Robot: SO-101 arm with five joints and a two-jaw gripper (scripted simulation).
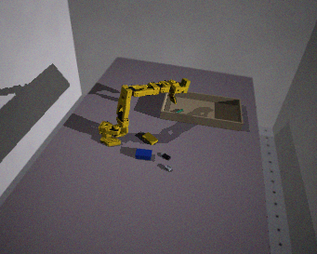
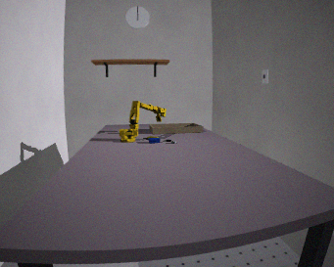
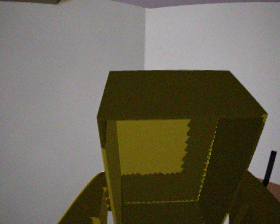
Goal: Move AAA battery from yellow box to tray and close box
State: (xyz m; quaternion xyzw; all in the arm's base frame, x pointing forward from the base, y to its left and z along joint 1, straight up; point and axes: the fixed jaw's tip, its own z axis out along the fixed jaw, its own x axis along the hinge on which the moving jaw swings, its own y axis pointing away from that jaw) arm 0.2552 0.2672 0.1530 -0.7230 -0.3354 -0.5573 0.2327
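Observation:
My gripper (image 1: 179, 90) (image 2: 161, 114) is shut on the yellow box's base (image 1: 186, 83) (image 3: 182, 95), raised above the left end of the tray. In the wrist view the base's open side faces the camera; the visible inside looks empty, but its lower part is cut off. A small green thing, seemingly the AAA battery (image 1: 178, 111), lies on the floor of the brown tray (image 1: 203, 121) (image 2: 176, 128) near its left end. A yellow lid (image 1: 150, 138) lies on the table near the arm's base; which way up is unclear.
A blue box (image 1: 143, 154) (image 2: 155, 140) stands on the table (image 1: 128, 206) (image 2: 174, 192) in front of the yellow lid. A small black thing (image 1: 165, 156) and a small pale thing (image 1: 168, 168) lie to its right. The tray has raised walls.

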